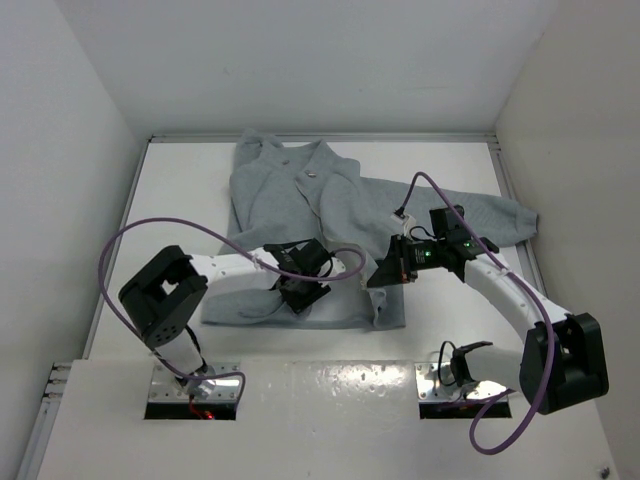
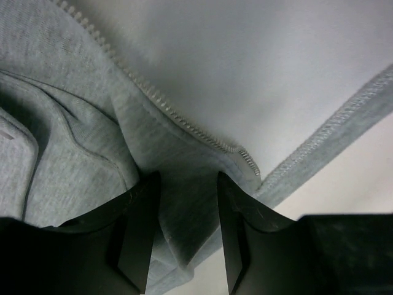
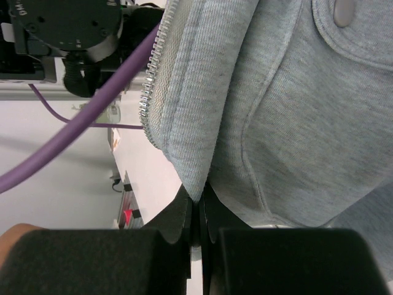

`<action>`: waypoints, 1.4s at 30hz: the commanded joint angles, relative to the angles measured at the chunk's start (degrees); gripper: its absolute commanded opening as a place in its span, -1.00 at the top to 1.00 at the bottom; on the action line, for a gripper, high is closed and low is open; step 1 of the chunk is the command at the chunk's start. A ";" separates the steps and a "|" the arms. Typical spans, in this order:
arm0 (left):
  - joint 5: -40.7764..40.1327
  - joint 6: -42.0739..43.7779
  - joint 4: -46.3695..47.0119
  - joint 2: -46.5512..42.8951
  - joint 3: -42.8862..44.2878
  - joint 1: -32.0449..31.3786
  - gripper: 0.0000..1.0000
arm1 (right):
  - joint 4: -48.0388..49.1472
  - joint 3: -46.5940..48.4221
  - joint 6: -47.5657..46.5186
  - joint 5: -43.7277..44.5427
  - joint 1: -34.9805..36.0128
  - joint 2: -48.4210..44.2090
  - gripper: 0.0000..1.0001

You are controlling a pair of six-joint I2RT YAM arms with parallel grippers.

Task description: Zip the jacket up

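Note:
The light grey jacket (image 1: 290, 190) lies spread on the white table, collar at the far side, hem near the arms. My left gripper (image 1: 303, 290) sits low over the jacket's lower front. In the left wrist view it (image 2: 184, 239) is open, with a fold of fabric between its fingers. A row of zipper teeth (image 2: 184, 120) runs diagonally just beyond them. My right gripper (image 1: 385, 272) is at the jacket's lower right front edge. In the right wrist view it (image 3: 198, 209) is shut on a corner of the fabric (image 3: 295, 123), next to the other zipper row (image 3: 153, 80).
White walls close in the table on the left, right and far sides. Purple cables (image 1: 150, 225) loop from both arms over the table. The jacket's right sleeve (image 1: 490, 215) stretches toward the right wall. The left arm's wrist (image 3: 67, 24) shows close in the right wrist view.

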 commanded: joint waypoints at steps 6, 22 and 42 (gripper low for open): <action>-2.30 -0.97 -0.61 2.42 2.01 0.23 0.04 | 0.37 1.34 -0.40 -1.44 0.17 -0.92 0.99; 9.45 -2.47 0.97 -6.35 4.12 7.43 1.00 | 1.16 1.51 -0.40 -2.05 0.17 -0.66 0.99; -25.33 13.62 -1.05 -10.15 -3.35 -3.45 1.00 | 1.52 0.90 -0.49 -2.14 0.52 -1.71 0.99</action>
